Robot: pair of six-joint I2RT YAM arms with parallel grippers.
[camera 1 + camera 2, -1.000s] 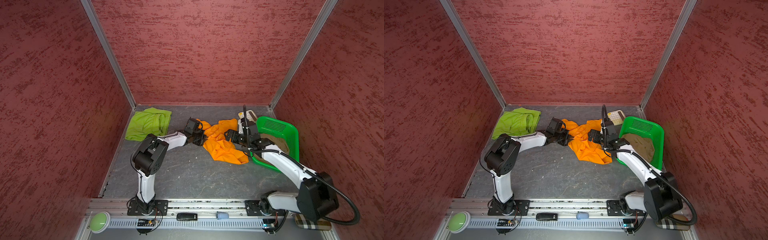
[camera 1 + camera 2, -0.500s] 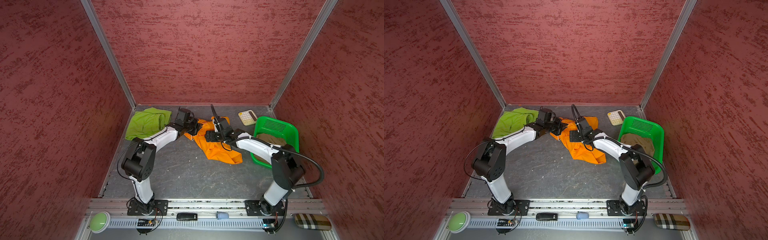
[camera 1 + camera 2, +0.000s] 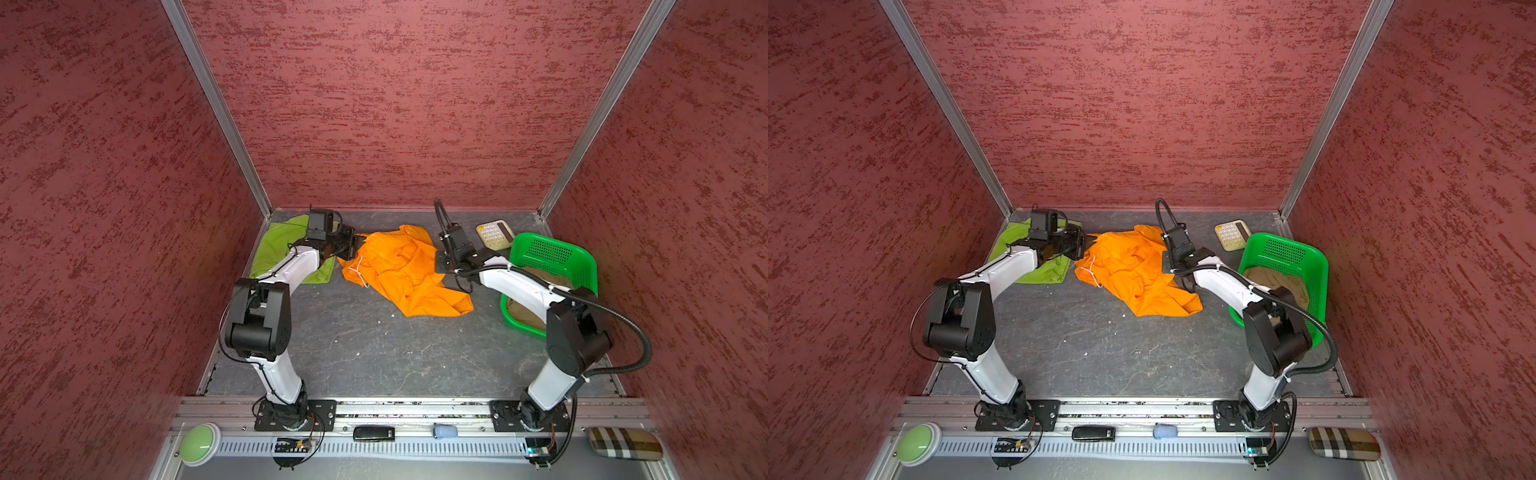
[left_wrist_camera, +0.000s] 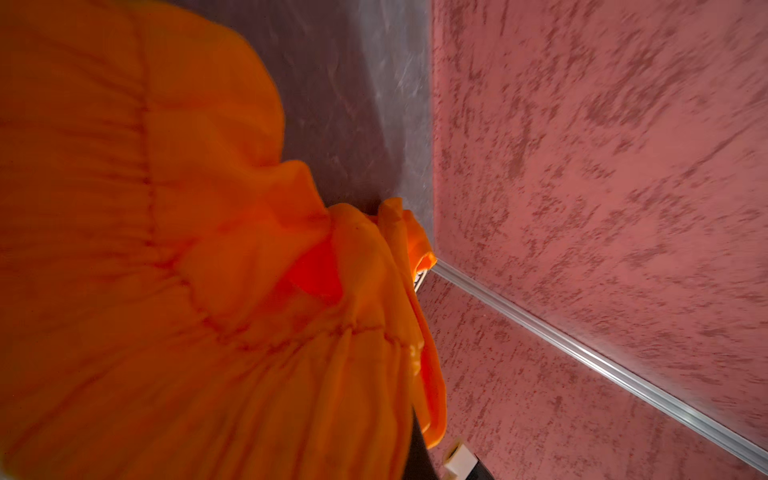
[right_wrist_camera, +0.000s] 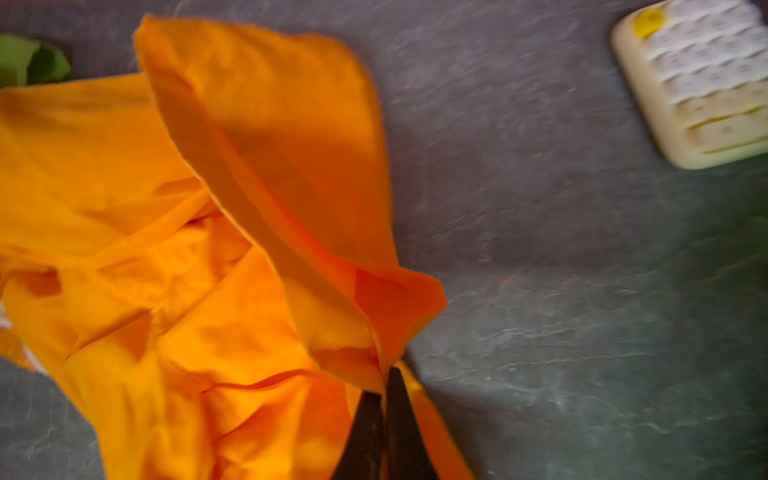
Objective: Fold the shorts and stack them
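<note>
The orange shorts (image 3: 403, 270) (image 3: 1133, 274) lie crumpled at the back middle of the table, white drawstring toward the left. My left gripper (image 3: 353, 249) (image 3: 1086, 249) is shut on their left edge, and orange cloth (image 4: 166, 249) fills the left wrist view. My right gripper (image 3: 438, 264) (image 3: 1169, 266) (image 5: 384, 386) is shut on a fold at their right edge. The lime green shorts (image 3: 276, 249) (image 3: 1050, 272) lie flat at the back left under the left arm. The khaki shorts (image 3: 548, 278) (image 3: 1279, 282) sit in the basket.
A green perforated basket (image 3: 552, 249) (image 3: 1283, 249) stands at the right, beside the right arm. A cream calculator (image 3: 494, 233) (image 3: 1232, 235) (image 5: 698, 83) lies at the back right. Red walls close in on three sides.
My right gripper moved left to the orange shorts' right edge and shut on it. My left gripper drew its edge left and back, toward the green shorts.
</note>
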